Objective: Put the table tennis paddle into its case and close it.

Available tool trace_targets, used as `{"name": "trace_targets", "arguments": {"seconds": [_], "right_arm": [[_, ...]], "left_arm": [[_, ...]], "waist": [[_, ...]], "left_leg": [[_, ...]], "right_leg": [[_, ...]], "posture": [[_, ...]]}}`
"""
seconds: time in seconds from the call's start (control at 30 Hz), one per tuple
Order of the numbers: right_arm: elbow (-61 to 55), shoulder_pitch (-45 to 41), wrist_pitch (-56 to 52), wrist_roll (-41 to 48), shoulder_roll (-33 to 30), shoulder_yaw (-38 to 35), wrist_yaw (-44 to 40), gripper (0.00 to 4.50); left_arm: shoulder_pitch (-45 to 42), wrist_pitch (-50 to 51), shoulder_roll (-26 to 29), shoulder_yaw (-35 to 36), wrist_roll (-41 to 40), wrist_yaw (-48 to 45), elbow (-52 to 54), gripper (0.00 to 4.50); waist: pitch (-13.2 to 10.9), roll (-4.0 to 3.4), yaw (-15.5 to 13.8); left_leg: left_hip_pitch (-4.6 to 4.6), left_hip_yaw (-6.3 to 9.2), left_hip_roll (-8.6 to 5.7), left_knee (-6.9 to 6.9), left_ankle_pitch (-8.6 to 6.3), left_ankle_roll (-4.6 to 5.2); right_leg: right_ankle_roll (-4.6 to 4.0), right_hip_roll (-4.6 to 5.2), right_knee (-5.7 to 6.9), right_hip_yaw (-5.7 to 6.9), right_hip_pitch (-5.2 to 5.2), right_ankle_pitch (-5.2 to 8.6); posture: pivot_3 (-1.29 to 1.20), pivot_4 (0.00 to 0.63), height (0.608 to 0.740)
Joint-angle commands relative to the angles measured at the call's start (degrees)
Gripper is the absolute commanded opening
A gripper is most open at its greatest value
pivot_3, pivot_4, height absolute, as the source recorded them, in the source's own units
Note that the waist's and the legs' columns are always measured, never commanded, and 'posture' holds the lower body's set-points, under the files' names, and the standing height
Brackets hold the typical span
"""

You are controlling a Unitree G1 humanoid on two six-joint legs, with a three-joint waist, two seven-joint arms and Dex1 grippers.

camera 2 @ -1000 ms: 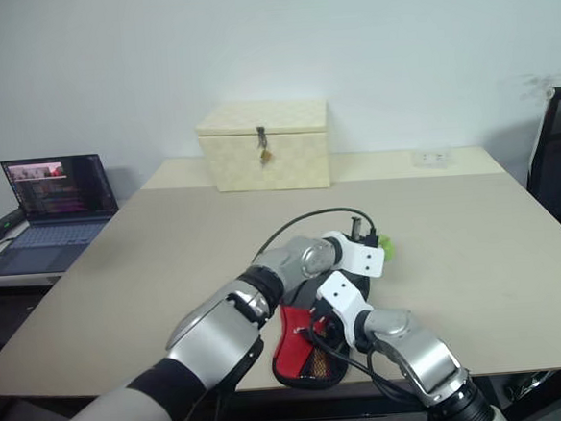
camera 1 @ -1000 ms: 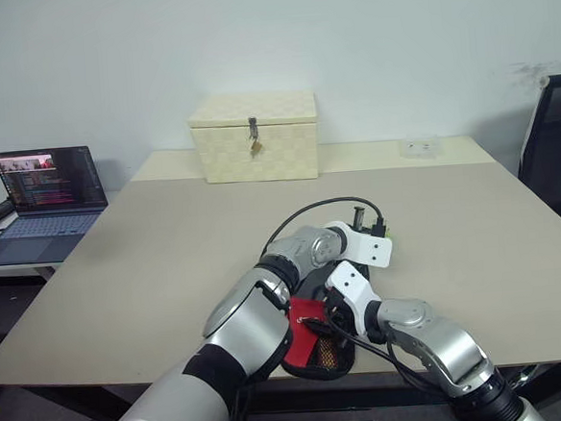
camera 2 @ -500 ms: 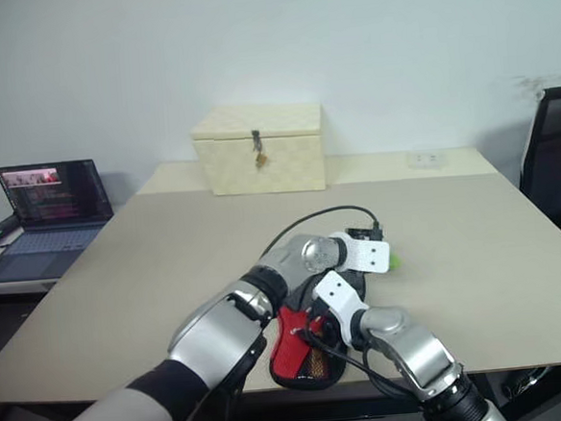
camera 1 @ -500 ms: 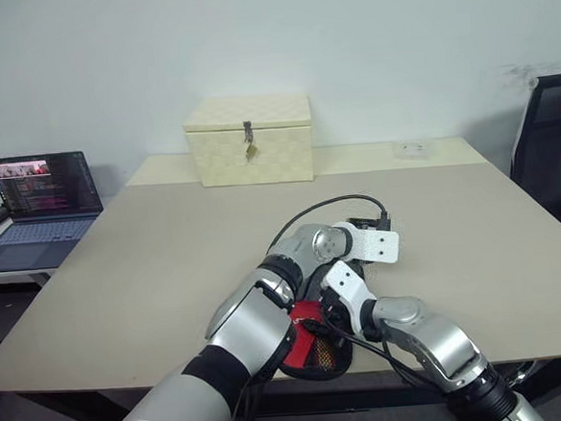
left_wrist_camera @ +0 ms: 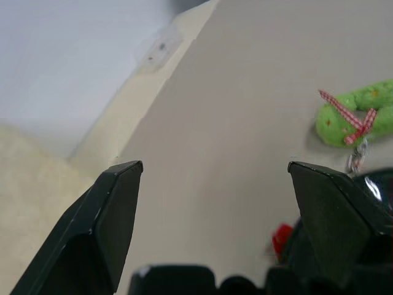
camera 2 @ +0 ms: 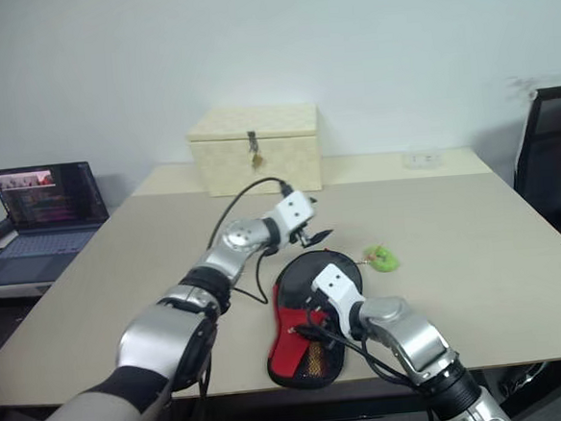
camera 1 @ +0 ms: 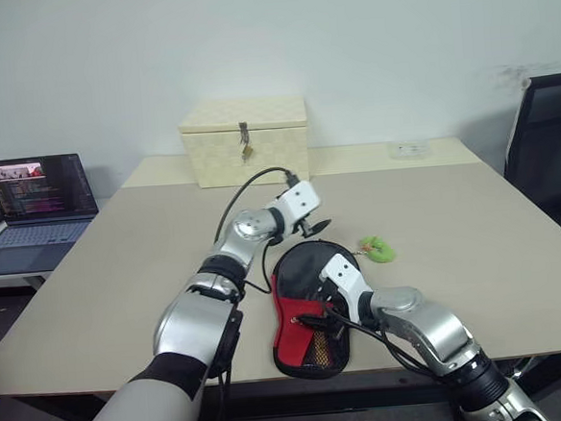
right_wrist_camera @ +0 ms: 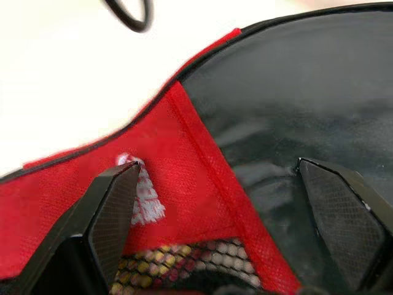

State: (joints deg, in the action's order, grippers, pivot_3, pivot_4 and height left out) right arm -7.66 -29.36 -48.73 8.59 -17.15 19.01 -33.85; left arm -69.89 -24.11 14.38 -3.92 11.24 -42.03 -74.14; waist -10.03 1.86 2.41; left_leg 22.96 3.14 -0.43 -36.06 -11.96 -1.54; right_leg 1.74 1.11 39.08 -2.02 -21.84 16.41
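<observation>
The case (camera 1: 303,284), a black paddle-shaped pouch with a red panel and a mesh pocket, lies flat near the table's front edge. Its green tag (camera 1: 377,250) rests on the table just right of its far end. The paddle is hidden. My left gripper (camera 1: 309,230) hovers open beyond the case's far left edge, holding nothing; the left wrist view looks past its fingers (left_wrist_camera: 116,203) to the green tag (left_wrist_camera: 356,117). My right gripper (camera 1: 317,316) is low over the case's middle, open, its fingers (right_wrist_camera: 113,203) straddling the red panel (right_wrist_camera: 184,172) and black fabric.
A cream woven latched box (camera 1: 244,141) stands at the table's back. A laptop (camera 1: 34,204) sits on a side table at the left, and a black chair (camera 1: 545,144) is at the right. A small white object (camera 1: 408,149) lies at the back right.
My left gripper has opened and swung up and to the left off the case's far end, uncovering the green tag. The right gripper has stayed over the case.
</observation>
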Motion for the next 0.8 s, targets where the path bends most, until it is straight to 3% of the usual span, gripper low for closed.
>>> {"name": "trace_targets", "arguments": {"seconds": [0.03,0.13,0.33,0.53,0.8], "right_arm": [[-4.95,1.25,-0.93,2.26,-5.18,-3.63,-3.53,4.50],[-9.52,2.02,-1.05,5.71,-10.59,-7.12,-7.85,4.50],[-16.23,3.03,-7.42,16.09,-17.55,-16.48,-13.65,4.50],[-18.58,8.19,-7.65,16.51,-19.92,-17.01,-10.71,4.50],[-19.11,8.54,-7.78,17.06,-18.47,-17.83,-6.77,4.50]], "left_arm": [[4.88,5.72,1.57,5.19,-10.57,-17.41,7.28,4.12],[11.73,12.02,3.93,4.90,-15.40,-30.95,16.31,4.12],[17.97,14.28,6.36,0.81,-14.72,-36.33,25.59,4.12],[18.85,12.53,5.34,-3.14,-13.66,-37.92,26.33,4.12],[16.53,3.02,4.92,-8.13,-8.81,-37.37,17.53,4.12]], "waist": [[-0.01,0.00,-0.39],[-0.04,-0.03,-0.49],[-0.12,-0.03,-0.61],[-0.12,-0.02,-0.68],[-0.12,-0.02,-0.61]], "left_leg": [[0.03,0.01,-0.02,0.00,-0.01,0.01],[0.24,0.01,-0.01,0.02,-0.03,0.04],[0.62,0.28,0.02,-0.02,-0.03,0.04],[0.55,0.27,0.01,-0.05,-0.04,0.06],[0.50,0.18,0.01,-0.04,-0.04,0.06]], "right_leg": [[-0.02,0.01,-0.02,0.03,0.00,-0.01],[-0.05,0.02,-0.05,0.01,-0.22,-0.02],[-0.09,0.00,-0.05,0.06,-0.52,-0.02],[-0.08,0.00,-0.07,0.07,-0.43,-0.02],[-0.08,-0.02,-0.03,0.01,-0.45,-0.02]], "posture": [[0.00,0.150,0.740],[0.00,0.150,0.740],[0.00,0.150,0.740],[0.00,0.150,0.740],[0.00,0.150,0.740]]}}
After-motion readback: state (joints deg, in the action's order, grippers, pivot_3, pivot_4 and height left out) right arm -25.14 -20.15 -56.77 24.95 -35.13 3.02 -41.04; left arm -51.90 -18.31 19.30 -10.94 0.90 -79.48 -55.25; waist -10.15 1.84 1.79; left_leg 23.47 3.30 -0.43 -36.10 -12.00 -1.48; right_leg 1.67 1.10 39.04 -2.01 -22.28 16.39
